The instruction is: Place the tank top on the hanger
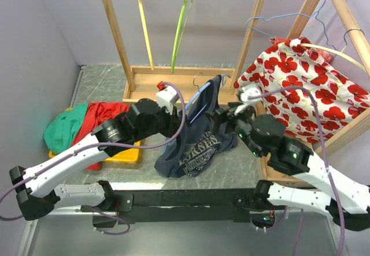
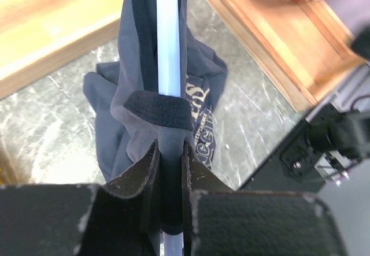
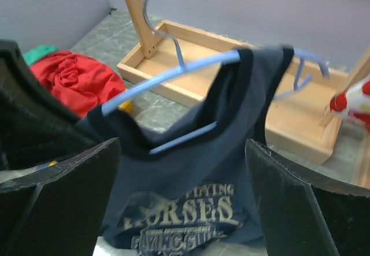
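The tank top (image 1: 193, 146), navy with pale lettering, hangs from the hanger (image 1: 198, 99), and its hem is bunched on the table. My left gripper (image 1: 185, 117) holds the light blue hanger from the left. In the left wrist view this gripper (image 2: 170, 152) is shut on the hanger arm (image 2: 169, 48) where a strap of the tank top (image 2: 130, 88) wraps it. My right gripper (image 3: 182, 152) stands wide open, facing the chest print of the tank top (image 3: 231, 152) and touching nothing. One strap lies over the hanger (image 3: 167, 74) on its right side. The neckline sags below the hanger's left arm.
A red garment (image 1: 107, 117) and a green garment (image 1: 66, 130) lie on a yellow tray (image 1: 124, 152) at the left. Behind stands a wooden rack (image 1: 115, 30) with a lime green hanger (image 1: 180, 30) and a yellow hanger (image 1: 144, 30). A poppy-print garment (image 1: 300, 82) drapes a rack at the right.
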